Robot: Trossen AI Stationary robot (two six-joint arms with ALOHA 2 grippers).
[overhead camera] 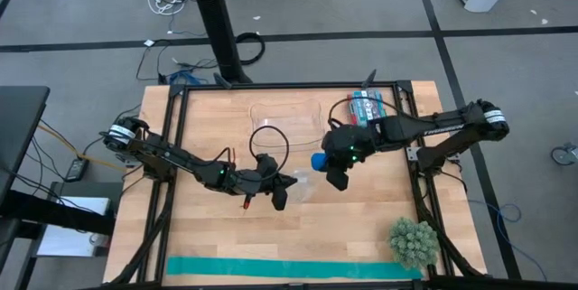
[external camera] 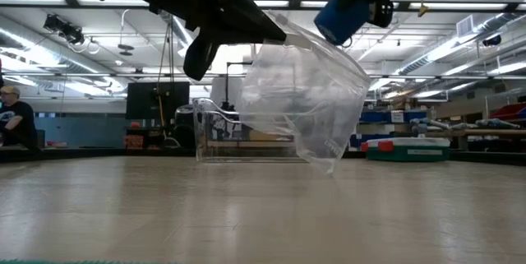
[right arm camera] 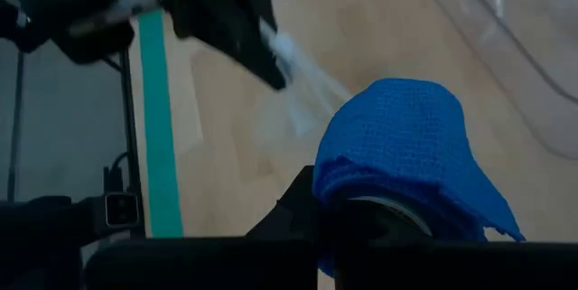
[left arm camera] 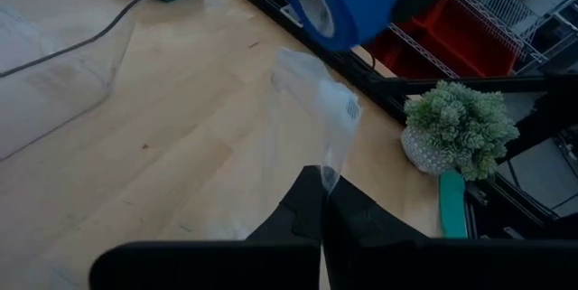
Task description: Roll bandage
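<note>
The right hand (overhead camera: 336, 174) is clamped on the bandage (overhead camera: 320, 160), a blue roll held above the desk (overhead camera: 361, 227) near its middle. At its nine o'clock in the high view, the left hand (overhead camera: 282, 191) is pinched together on the rim of a clear bag (external camera: 308, 99) that hangs open below it, off the desk. The roll sits just above the bag's mouth. A teal strip (overhead camera: 289, 268) lies along the six o'clock edge, a plant (overhead camera: 414, 241) at its right end.
</note>
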